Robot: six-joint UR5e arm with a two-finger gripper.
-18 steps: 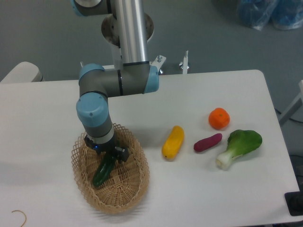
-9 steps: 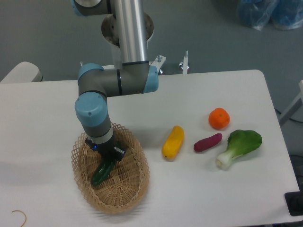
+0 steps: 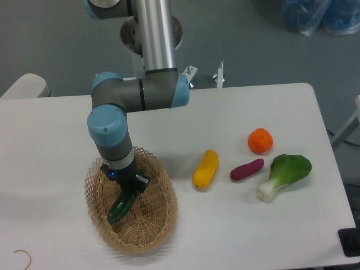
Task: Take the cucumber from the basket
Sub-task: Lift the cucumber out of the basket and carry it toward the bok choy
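The basket [image 3: 135,219] sits toward the left end of the white table [image 3: 67,135], and everything else is easiest placed from it. Just off its lower left, near the table's front edge, lies a thin curl of wire or string [image 3: 22,259]. Inside the basket the cucumber [image 3: 120,207] lies tilted, its lower tip toward the left wall and its upper end under the arm. The gripper [image 3: 128,188] reaches down into the basket from above, its dark fingers on either side of the cucumber's upper end; from here I cannot tell whether they are pressed onto it or only beside it. To the right of the basket, clear of its rim, lies a yellow vegetable [image 3: 205,169]. Further right comes a purple sweet potato [image 3: 246,169], then an orange [image 3: 260,140] behind it, and farthest from the basket a bok choy [image 3: 284,175].
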